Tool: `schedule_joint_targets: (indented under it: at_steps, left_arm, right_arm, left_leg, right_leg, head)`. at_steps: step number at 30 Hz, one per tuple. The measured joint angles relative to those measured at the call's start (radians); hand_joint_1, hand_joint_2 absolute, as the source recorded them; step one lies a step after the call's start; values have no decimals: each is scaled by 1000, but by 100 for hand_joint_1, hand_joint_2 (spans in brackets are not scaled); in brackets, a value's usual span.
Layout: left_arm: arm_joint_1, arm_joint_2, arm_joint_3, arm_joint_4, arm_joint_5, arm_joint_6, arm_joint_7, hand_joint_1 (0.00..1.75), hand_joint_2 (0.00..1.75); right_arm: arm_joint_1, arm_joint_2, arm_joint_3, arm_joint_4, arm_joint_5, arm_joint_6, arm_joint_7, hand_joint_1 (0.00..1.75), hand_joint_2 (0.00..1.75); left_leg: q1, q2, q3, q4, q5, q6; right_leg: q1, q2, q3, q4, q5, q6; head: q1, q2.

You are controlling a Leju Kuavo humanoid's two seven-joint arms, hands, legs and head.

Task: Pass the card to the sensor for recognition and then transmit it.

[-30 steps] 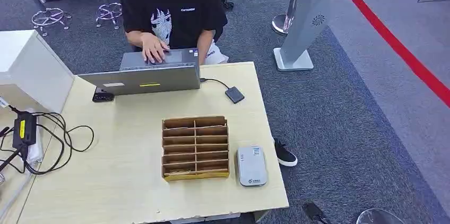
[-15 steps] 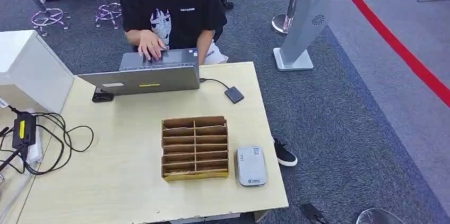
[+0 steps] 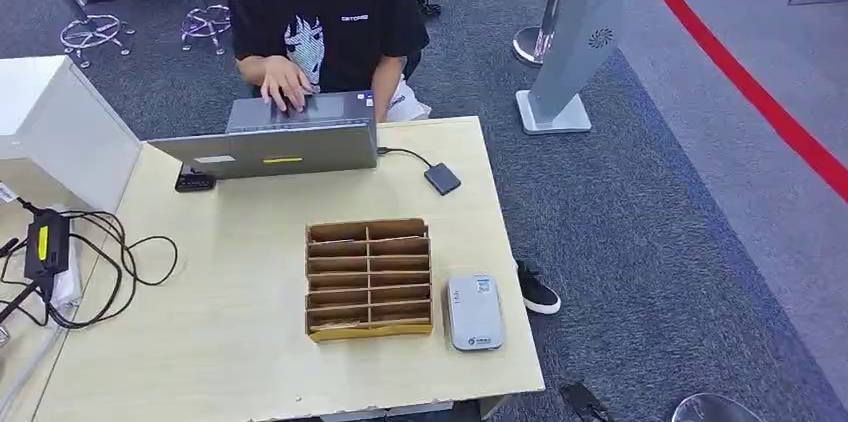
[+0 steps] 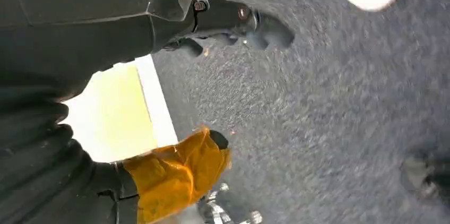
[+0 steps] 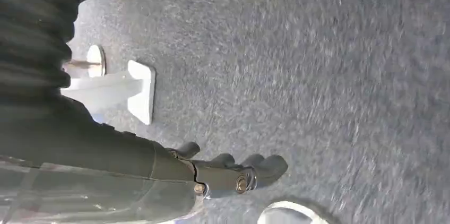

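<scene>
— Cardboard organiser (image 3: 368,279) on the worktop (image 3: 240,322): what is held in it?
— A card seems lodged in its nearest left slot; the grey sensor (image 3: 474,312) is set just beside. Left hand (image 4: 233,25) and right hand (image 5: 233,173) are seen with fingers apart, nothing held.

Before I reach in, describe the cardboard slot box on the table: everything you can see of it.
The cardboard slot box is a brown, roughly square organizer lying flat on the pale wooden table, near its front right part. Thin dividers split it into two columns of narrow slots; its near edge looks yellower. Something thin seems to lie in the nearest left slot, too small to identify. The grey card reader lies just to its right; I cannot tell whether they touch. The laptop stands apart behind it. No hand touches it.
</scene>
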Motion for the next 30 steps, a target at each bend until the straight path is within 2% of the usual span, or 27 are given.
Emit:
schedule_joint_targets:
  at_steps: [1, 4, 5, 8, 10, 11, 13, 15, 19, 21, 22, 23, 24, 25, 28, 30]
  left_arm:
    - [-1, 5, 6, 0, 6, -19, -9, 0, 175]
    - [1, 11, 10, 0, -12, -149, -26, 0, 175]
    - [2, 8, 10, 0, -21, -165, -26, 0, 175]
    - [12, -12, 10, 0, -13, -79, -8, 0, 175]
    - [11, -12, 20, 0, 17, -58, 4, 0, 175]
    - [9, -8, 27, 0, 23, -70, 6, 0, 175]
    - [9, -3, 34, 0, 23, -139, 15, 0, 175]
    - [12, 0, 35, 0, 16, -194, 19, 0, 175]
    - [12, 0, 35, 0, 13, -205, 19, 0, 175]
    - [12, -3, 35, 0, 4, -247, 19, 0, 175]
    - [20, -23, 35, 1, -16, -296, 48, 0, 175]
    - [22, -37, 35, 1, 1, -141, 67, 0, 175]
    - [19, -31, 37, 1, 13, -109, 66, 0, 175]
    - [18, -27, 39, 1, 18, -110, 61, 0, 175]
    - [17, -11, 40, 1, 14, -166, 39, 0, 175]
    - [16, -9, 40, 1, 4, -225, 34, 0, 175]
  right_arm:
    - [-1, -1, -1, 0, 0, 16, -4, 0, 175]
    - [-2, -1, -1, 0, 18, 95, 0, 0, 175]
    - [-2, 1, -1, 0, 24, 96, 9, 0, 175]
    - [-1, 6, -1, 0, 28, 26, 30, 0, 175]
    - [-2, 4, -12, 0, 11, 34, 30, 0, 175]
    - [-1, 4, -18, 0, 8, 56, 29, 0, 175]
    - [2, 4, -21, 0, 10, 122, 26, 0, 175]
    - [4, 6, -21, 0, 17, 159, 24, 0, 175]
    - [4, 6, -21, 0, 19, 164, 24, 0, 175]
    - [4, 7, -21, 0, 26, 177, 28, 0, 175]
    - [4, 16, -21, 0, 43, 117, 59, 0, 175]
    - [3, 18, -27, 0, 27, 50, 62, 0, 175]
    - [4, 14, -35, 0, 21, 72, 58, 0, 175]
    - [4, 13, -39, 0, 17, 99, 53, 0, 175]
    - [12, 12, -43, 0, 24, 189, 44, 0, 175]
    - [15, 17, -42, 0, 48, 180, 48, 0, 175]
  left_leg:
    - [0, 0, 0, 0, 0, 0]
    - [0, 0, 1, -1, 0, 0]
    - [0, 0, 1, -1, 0, 0]
    - [0, 0, 0, 0, 0, 0]
    - [0, 0, 0, 0, 0, 0]
    - [0, 0, 0, 0, 0, 0]
    - [0, 0, 1, 0, 0, 0]
    - [0, 0, 1, 0, 0, 0]
    - [0, 0, 1, 0, 0, 0]
    - [0, 0, 1, 0, 0, 0]
    - [0, 0, 0, 0, 0, 0]
    - [0, 0, 0, 0, 0, 0]
    - [0, 0, 1, 0, 0, 0]
    - [0, 0, 1, 0, 0, 0]
    - [0, 0, 2, -1, 0, 0]
    - [0, 0, 1, -1, 0, 0]
  right_leg:
    - [0, 0, 0, 0, 0, 0]
    - [0, 0, 0, 1, 0, 0]
    - [0, 0, 0, 1, 0, 0]
    - [0, 0, 0, 0, 0, 0]
    - [0, 0, 0, 0, 0, 0]
    - [0, 0, 0, 0, 0, 0]
    - [0, 0, 0, 0, 0, 0]
    - [0, 0, 0, 0, 0, 0]
    - [0, 0, 0, 0, 0, 0]
    - [0, 0, 0, 0, 0, 0]
    - [0, 0, 0, 0, 0, 0]
    - [0, 0, 0, 0, 0, 0]
    - [0, 0, 0, 0, 0, 0]
    - [0, 0, 0, 0, 0, 0]
    - [0, 1, 0, 1, 0, 0]
    - [0, 0, 0, 2, 0, 0]
  head:
    - [0, 0]
    - [0, 0]
    - [0, 0]
    - [1, 0]
    - [0, 0]
    - [0, 0]
    - [0, 0]
    - [-1, 0]
    - [0, 0]
    - [0, 0]
    - [0, 0]
    - [0, 0]
    - [0, 0]
    - [0, 0]
    - [-1, 0]
    - [0, 0]
